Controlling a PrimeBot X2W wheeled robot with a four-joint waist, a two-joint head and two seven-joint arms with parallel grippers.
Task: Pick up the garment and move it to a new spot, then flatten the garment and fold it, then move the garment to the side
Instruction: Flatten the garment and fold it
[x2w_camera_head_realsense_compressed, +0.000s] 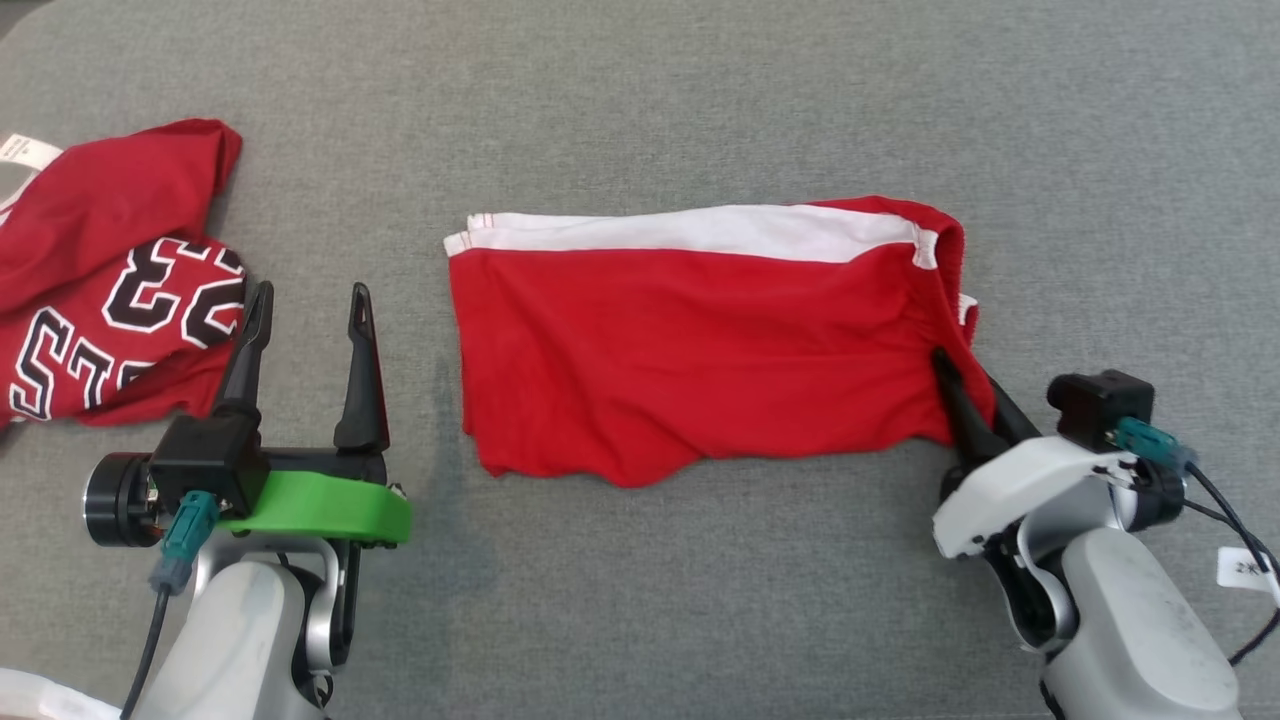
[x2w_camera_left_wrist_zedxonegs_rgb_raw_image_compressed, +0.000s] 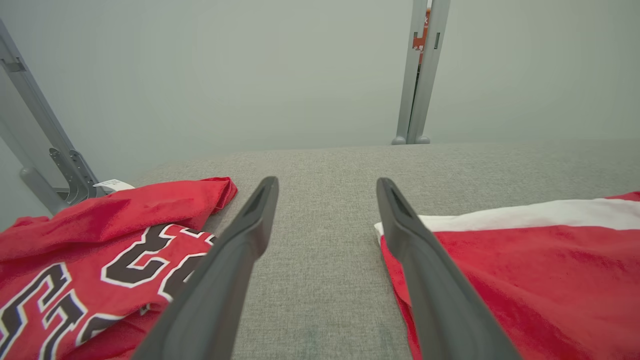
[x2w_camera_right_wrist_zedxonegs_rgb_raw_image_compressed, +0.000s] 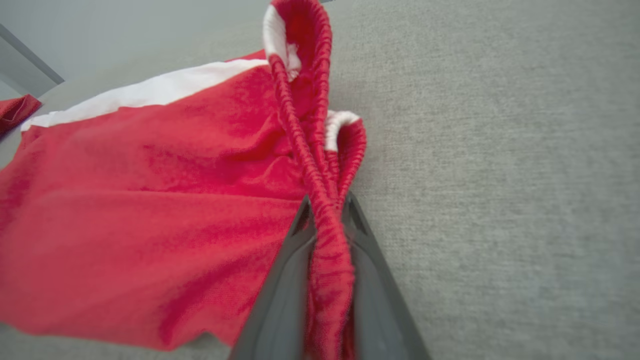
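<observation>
A pair of red fabric shorts with a white side stripe lies folded flat at the middle of the grey cloth-covered surface. The right pincer is clenched on the shorts' gathered elastic waistband at their right edge; that edge seems slightly raised, though it is hard to tell. The left pincer is spread wide, grasping nothing, between the shorts and a crumpled red jersey with black-and-white numerals at the left.
</observation>
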